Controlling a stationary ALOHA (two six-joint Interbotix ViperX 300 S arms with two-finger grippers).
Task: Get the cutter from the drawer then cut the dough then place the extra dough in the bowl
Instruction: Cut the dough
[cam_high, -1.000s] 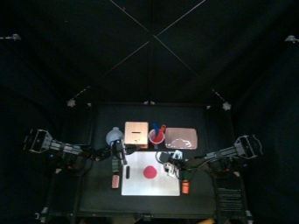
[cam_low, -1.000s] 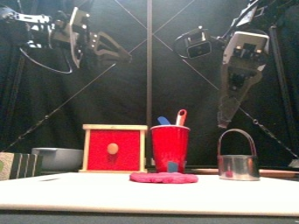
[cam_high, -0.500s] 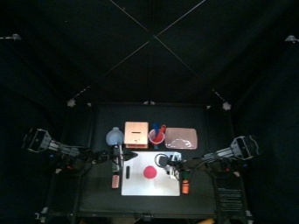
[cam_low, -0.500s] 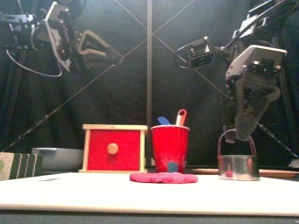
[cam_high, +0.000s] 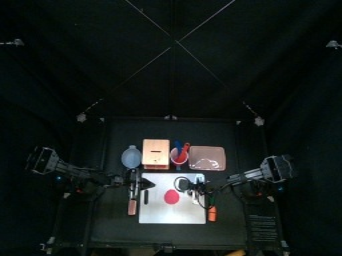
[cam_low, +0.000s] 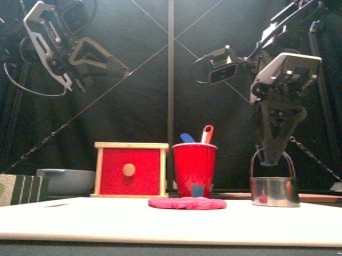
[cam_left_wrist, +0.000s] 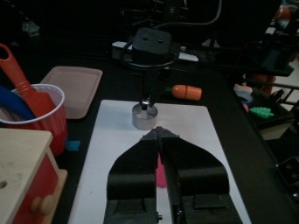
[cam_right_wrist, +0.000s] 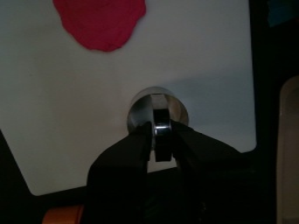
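The round metal cutter stands on the white cutting board, to the right of the flat red dough. My right gripper hangs straight down over it, shut on its wire handle; the right wrist view shows the cutter just past the closed jaws, with the dough beyond. My left gripper is shut and empty, held high at the board's left side. The wooden box with its red drawer front is behind the dough, drawer closed. A blue-grey bowl sits left of the box.
A red cup holding toy knives stands right of the box, with the pink tray beside it. An orange toy lies off the board's right edge and another orange toy off its left edge.
My right gripper came down a little onto the cutter's handle and closed there. The left arm drew back to the left and down. The cutter stayed in place.
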